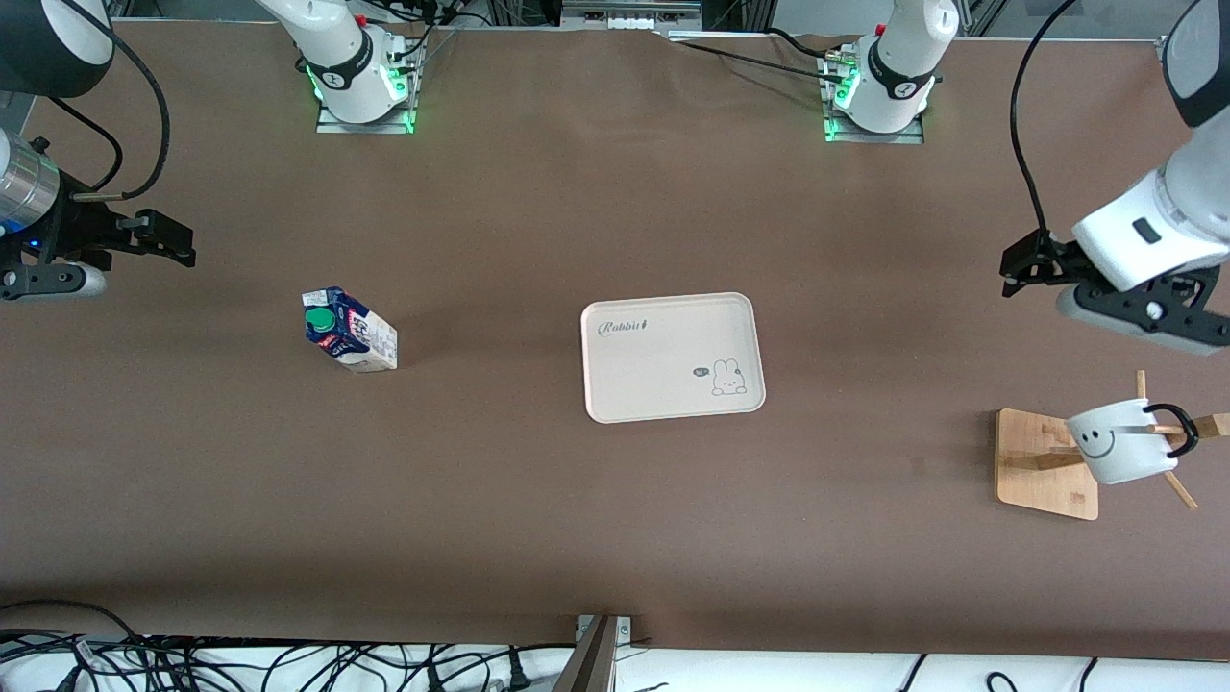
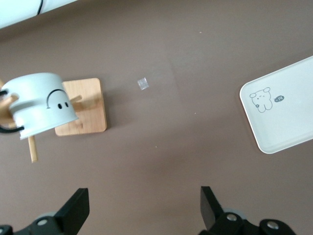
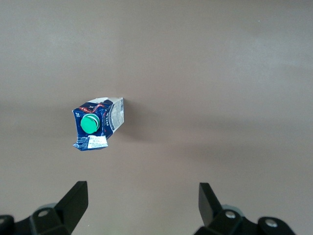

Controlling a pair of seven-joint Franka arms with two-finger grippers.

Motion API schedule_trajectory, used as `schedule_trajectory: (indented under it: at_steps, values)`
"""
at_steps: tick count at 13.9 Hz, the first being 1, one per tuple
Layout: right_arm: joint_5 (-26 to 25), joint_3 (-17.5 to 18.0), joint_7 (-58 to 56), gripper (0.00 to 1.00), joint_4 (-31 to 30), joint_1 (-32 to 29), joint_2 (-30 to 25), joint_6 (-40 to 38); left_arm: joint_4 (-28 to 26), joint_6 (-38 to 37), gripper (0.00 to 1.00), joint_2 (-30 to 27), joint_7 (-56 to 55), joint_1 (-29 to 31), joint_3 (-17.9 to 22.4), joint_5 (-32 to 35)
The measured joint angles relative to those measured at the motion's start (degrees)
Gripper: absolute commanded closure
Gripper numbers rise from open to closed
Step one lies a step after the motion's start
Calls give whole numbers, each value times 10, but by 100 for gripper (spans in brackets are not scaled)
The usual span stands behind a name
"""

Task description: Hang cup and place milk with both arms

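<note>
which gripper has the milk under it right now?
The right gripper, open and empty: the milk stands below it. The left gripper looks down on the hung cup instead.

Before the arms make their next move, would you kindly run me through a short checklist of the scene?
1. cup hung on the wooden rack: ok, its handle is over a peg.
2. milk upright on the table, toward the right arm's end: ok.
3. milk on the tray: not ok, it stands apart from it.
4. tray free to receive the milk: ok, nothing lies on it.
5. right gripper open over the table near the milk: ok.
6. left gripper open, holding nothing, above the table near the rack: ok.
</note>
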Motion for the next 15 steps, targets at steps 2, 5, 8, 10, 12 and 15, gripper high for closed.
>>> schedule_trajectory:
  at_steps: [2, 5, 8, 10, 12, 15]
  values:
    - [0, 0, 0, 0, 0, 0, 0, 0, -61, 15, 0, -51, -39, -10, 16, -3]
    - [0, 0, 0, 0, 0, 0, 0, 0, -89, 23, 0, -72, -62, -11, 26, -4]
    - [0, 0, 0, 0, 0, 0, 0, 0, -89, 29, 0, -66, -65, -11, 28, -4]
    - [0, 0, 0, 0, 0, 0, 0, 0, -89, 29, 0, -65, -65, -11, 28, -4]
    - [0, 0, 0, 0, 0, 0, 0, 0, -89, 29, 0, -65, -62, -11, 28, -4]
    - [2, 0, 0, 0, 0, 0, 0, 0, -89, 29, 0, -60, -56, -11, 28, -4]
